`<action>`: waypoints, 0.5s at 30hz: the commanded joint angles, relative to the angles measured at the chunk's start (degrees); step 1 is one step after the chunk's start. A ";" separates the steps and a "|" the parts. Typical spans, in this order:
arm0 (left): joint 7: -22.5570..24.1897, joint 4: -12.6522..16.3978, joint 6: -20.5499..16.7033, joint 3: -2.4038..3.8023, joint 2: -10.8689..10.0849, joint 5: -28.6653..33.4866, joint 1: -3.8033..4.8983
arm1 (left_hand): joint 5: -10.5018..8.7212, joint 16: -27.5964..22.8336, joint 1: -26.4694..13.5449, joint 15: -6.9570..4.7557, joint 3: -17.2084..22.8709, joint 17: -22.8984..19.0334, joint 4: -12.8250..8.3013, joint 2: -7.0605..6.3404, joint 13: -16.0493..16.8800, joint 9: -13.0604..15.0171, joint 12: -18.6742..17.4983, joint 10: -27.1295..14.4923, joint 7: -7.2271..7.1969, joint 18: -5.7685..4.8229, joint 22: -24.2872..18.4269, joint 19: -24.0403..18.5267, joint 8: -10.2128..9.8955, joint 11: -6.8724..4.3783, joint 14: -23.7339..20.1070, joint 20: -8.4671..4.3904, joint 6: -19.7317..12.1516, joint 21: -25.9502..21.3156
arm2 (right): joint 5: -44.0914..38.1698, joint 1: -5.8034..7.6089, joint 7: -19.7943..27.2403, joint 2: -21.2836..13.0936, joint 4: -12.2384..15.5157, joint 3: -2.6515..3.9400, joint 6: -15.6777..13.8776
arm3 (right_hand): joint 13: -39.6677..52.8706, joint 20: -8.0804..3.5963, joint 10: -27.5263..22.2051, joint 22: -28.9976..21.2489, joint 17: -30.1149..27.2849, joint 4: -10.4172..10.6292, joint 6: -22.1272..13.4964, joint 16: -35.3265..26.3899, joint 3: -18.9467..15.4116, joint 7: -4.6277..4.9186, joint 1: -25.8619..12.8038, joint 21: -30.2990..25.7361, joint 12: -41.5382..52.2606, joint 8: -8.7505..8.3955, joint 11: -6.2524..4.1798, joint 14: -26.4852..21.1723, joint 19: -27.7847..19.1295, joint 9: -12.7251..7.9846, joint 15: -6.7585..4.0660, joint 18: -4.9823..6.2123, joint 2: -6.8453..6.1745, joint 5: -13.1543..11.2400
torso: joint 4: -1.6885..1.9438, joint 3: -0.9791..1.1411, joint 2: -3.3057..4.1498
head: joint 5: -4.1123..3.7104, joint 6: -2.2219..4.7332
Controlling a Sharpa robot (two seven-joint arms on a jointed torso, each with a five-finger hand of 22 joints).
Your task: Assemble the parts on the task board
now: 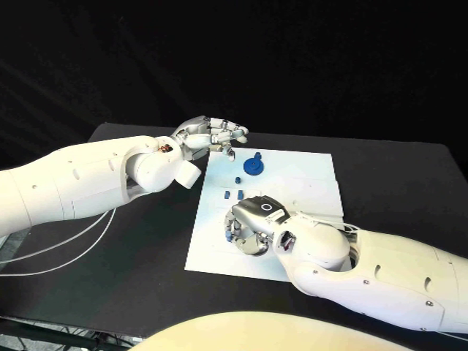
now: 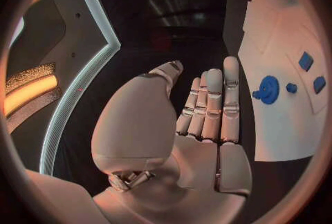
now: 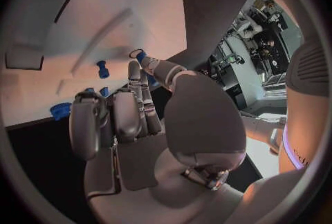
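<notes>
Over on the left, the left hand point(image 1: 210, 136) hangs above the far left corner of the task board point(image 1: 297, 191), and the left wrist view shows its fingers point(image 2: 214, 103) stretched straight and pressed side by side, the thumb set apart, nothing in its grasp. Just to the right of it, on the board's far side, sits the round blue part point(image 1: 254, 166), a disc with a knob standing out of it; the left wrist view has it close beside the fingertips but clear of them, with a small blue peg point(image 2: 291, 88) right next to it and two blue blocks point(image 2: 306, 61) a little further along the board. Moving toward the middle, a small blue piece point(image 1: 238, 180) sits alone on the white plate, and just nearer the robot two more little blue pieces point(image 1: 232, 194) lie side by side. Now to the right: the right hand point(image 1: 253, 224) is held well above the near middle of the board, fingers curled in. The right wrist view shows the thumb and a fingertip closed together on a small blue part point(image 3: 141, 56), pinching it, while the other fingers point(image 3: 123, 113) fold in beside the palm. Another blue peg point(image 3: 102, 69) stands on the board just past those fingers.
</notes>
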 commanded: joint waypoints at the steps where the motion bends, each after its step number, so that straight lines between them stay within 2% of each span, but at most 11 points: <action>1: 0.25 0.12 0.95 0.03 0.06 0.10 0.04 | -0.02 0.33 0.43 0.02 -0.25 -0.08 0.27 0.05 0.04 -0.01 0.21 -0.34 0.99 0.81 -0.06 0.23 0.36 -0.17 -0.49 -0.02 0.23 -0.40 | -0.29 -0.06 -0.54 -0.23 0.20 -0.01 -2.25 | 0.20 -0.32 0.73 6.61 0.51 -0.08 0.62 0.50 0.25 -0.12 -0.23 0.42 0.49 0.41 -0.09 1.31 0.20 0.24 -0.53 -0.75 0.72 -0.02 | -0.03 0.01 0.00 | -0.01 0.07; 15: 0.20 0.12 0.96 0.03 0.03 0.08 0.04 | -0.02 0.33 0.43 0.02 -0.25 -0.08 0.27 0.05 0.04 -0.01 0.21 -0.34 0.99 0.81 -0.06 0.23 0.36 -0.17 -0.49 -0.02 0.23 -0.40 | 0.01 -0.06 -1.53 -0.90 0.02 -0.01 -1.96 | 0.32 -0.39 0.84 6.70 0.75 -0.08 0.76 0.69 0.16 -0.17 -0.31 0.50 0.58 0.50 -0.15 1.37 0.26 0.34 -0.60 -0.78 0.72 0.00 | 0.01 -0.05 0.00 | -0.03 0.08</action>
